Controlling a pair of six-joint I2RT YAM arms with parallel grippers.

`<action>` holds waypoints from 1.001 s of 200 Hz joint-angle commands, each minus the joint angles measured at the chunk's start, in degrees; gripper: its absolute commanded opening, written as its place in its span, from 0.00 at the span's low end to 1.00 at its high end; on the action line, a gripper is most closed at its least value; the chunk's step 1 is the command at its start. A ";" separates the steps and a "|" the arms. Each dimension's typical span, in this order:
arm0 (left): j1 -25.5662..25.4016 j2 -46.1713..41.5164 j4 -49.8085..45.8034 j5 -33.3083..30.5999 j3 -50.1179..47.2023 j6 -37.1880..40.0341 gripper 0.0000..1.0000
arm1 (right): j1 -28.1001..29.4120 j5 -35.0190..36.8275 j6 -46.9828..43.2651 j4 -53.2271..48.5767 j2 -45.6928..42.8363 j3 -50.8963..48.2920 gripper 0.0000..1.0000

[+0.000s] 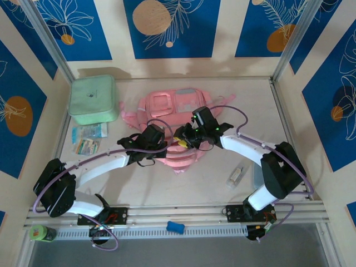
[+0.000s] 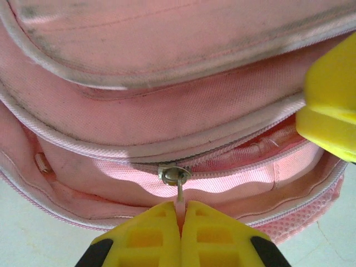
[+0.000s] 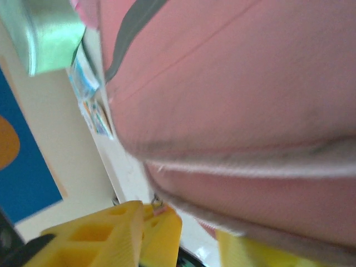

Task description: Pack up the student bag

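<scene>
Because the main compartment must be opened before anything can go in, both arms meet at the near rim of the student bag [image 1: 167, 108], which lies flat on the table [image 1: 194, 183] directly ahead of the two end effectors in the top external view. There the left gripper [image 1: 167, 146] and the right gripper [image 1: 185, 139] sit almost tip to tip, while a mint green case [image 1: 93, 99] stands well beyond and to the left of the left gripper, apart from the bag. In the left wrist view, the left gripper's yellow fingers are clenched on the zip pull [image 2: 180, 196], with the metal slider [image 2: 174, 175] just ahead of the fingertips; the track to the slider's right already gapes, so this pinch probably serves to drag the zip along. A yellow finger of the right gripper rests on the bag's lip to the right, seemingly to steady the fabric against that pull. In the right wrist view, pink cloth lies close above the fingers [image 3: 94, 239], and the right gripper is partly open, not clamped.
</scene>
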 commanded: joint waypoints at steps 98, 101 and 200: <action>8.22 -4.94 -7.12 -9.44 -1.23 1.35 0.00 | -5.29 1.20 -3.84 -5.30 -7.94 0.83 0.00; 8.83 -4.95 -6.75 -9.38 -1.37 1.58 0.00 | -5.48 1.03 -3.77 -5.23 -8.12 0.65 0.00; 12.64 -6.08 1.22 1.67 -2.23 3.01 0.00 | 5.17 10.54 -35.39 -4.50 -0.14 8.31 0.42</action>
